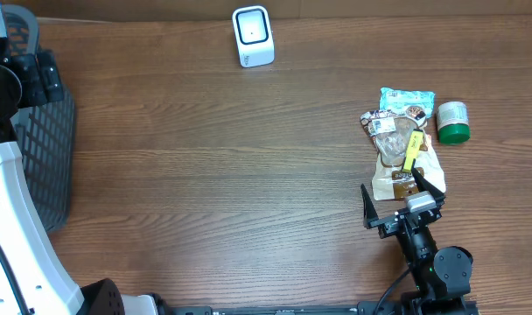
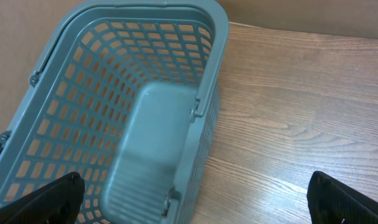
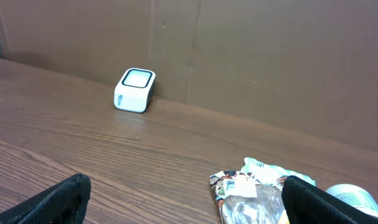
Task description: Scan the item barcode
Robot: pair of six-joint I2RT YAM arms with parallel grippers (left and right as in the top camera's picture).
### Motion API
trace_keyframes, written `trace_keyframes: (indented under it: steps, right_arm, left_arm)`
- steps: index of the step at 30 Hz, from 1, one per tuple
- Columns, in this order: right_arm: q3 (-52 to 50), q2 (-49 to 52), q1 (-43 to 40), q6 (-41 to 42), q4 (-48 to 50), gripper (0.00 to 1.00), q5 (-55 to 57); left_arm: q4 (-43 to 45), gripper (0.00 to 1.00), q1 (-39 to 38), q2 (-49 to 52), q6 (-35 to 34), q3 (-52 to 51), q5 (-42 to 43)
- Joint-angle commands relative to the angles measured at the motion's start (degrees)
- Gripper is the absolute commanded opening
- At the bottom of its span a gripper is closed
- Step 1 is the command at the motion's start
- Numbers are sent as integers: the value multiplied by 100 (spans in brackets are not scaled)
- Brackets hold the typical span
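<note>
Sitting wide open, the right tool holds nothing. Its tips are at the near end of the snack bag. The bag lies flat on the right side of the desk. A blue packet pokes out from the far end of the bag. A small tub with a green lid is just beside them. The white scanner stands at the far edge of the desk, well apart from the bag. The left tool is spread wide too and is empty. It hangs over the grey basket on the left side.
</note>
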Motion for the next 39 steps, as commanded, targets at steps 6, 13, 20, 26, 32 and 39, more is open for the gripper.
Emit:
trace_keyframes:
  steps: [6,13,20,26,32,39]
  right_arm:
    - [-59,-57,-15,35,33,100,50]
    - [-59,-57,-15,37,33,100,50]
    - [-59,-57,-15,35,33,100,50]
    - [-59,-57,-15,35,33,100,50]
    - [-59,-57,-15,35,33,100,50]
    - [-59,-57,-15,35,33,100,50]
  left_arm:
    - [17,100,-83,13,63,22,15]
    - [24,100,-334,-896,63,-846,9]
    - [20,100,-872,-2782,66,-3355,9]
    - [22,100,-903,-4352,66,-5198,7]
    - [138,100,-903,-5539,-133,-6137,-114]
    - [2347,100,-903,-6671,-127,-7010,881]
